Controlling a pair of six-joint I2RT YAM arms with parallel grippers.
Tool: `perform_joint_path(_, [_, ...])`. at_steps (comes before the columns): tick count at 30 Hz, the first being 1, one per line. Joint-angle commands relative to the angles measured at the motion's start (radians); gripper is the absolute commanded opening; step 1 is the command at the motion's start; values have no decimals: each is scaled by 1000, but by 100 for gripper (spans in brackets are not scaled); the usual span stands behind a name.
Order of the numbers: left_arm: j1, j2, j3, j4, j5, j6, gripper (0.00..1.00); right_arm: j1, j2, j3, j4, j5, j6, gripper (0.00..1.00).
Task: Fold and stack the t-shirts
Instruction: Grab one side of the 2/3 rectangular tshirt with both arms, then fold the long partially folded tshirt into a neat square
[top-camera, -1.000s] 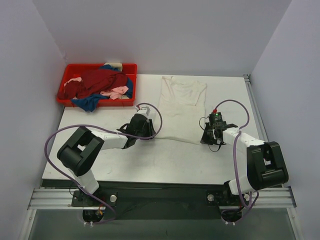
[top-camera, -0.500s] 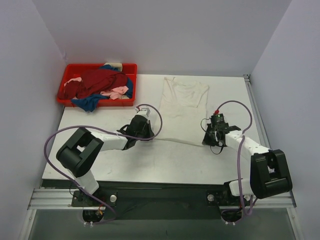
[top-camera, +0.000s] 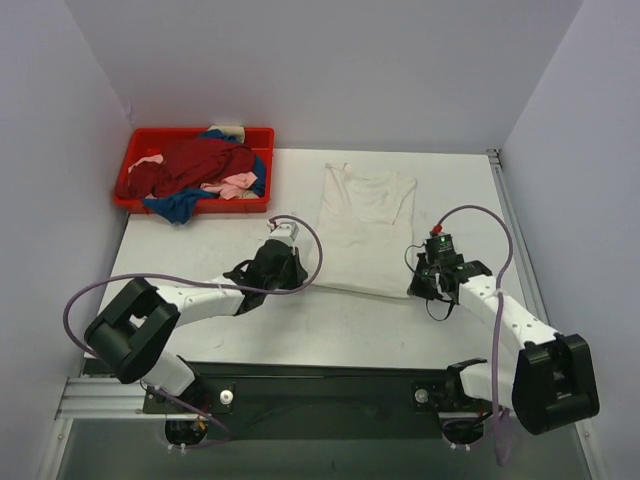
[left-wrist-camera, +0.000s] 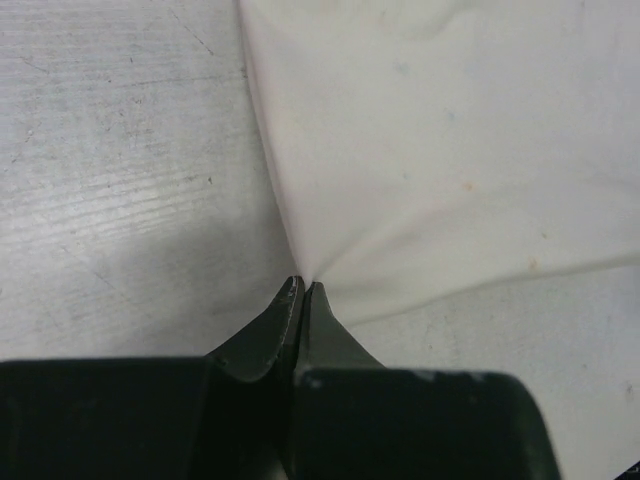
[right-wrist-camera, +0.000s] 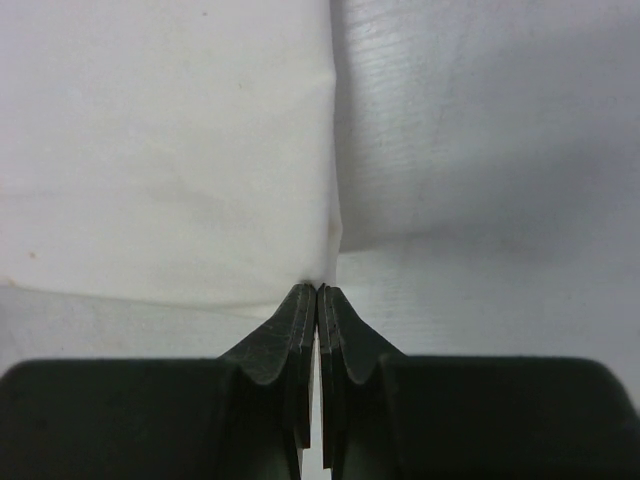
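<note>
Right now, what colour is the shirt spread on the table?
The t-shirt is cream-white; top external view shows it best.

Walls: I see plain pale lavender panels — back wall, left wall, right wall.
Table: white, scuffed top.
Near edge: aluminium rail.
Light: even, soft on my feed.
</note>
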Motion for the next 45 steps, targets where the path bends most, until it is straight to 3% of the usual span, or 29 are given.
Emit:
perform_joint_path(1, [-27, -120, -32, -51, -88, -1, 0, 46, -105, 3, -139, 75, 13, 0])
perform_joint_path(12, [-193, -460, -69, -302, -250, -28, 0, 160, -384, 37, -334, 156, 69, 0])
perform_joint_path(20, [-311, -615, -24, -431, -342, -47, 0, 192, -495, 186, -452, 204, 49, 0])
perform_joint_path(28, [-296, -548, 66, -398, -363, 13, 0, 162, -317, 347, -411, 270, -25, 0])
perform_joint_path(34, [-191, -421, 131, -318, -235, 50, 0, 39, -147, 431, -323, 184, -74, 0])
perform_joint_path(45, [45, -234, 224, -186, 20, 81, 0, -24, 126, 669, -288, 161, -132, 0])
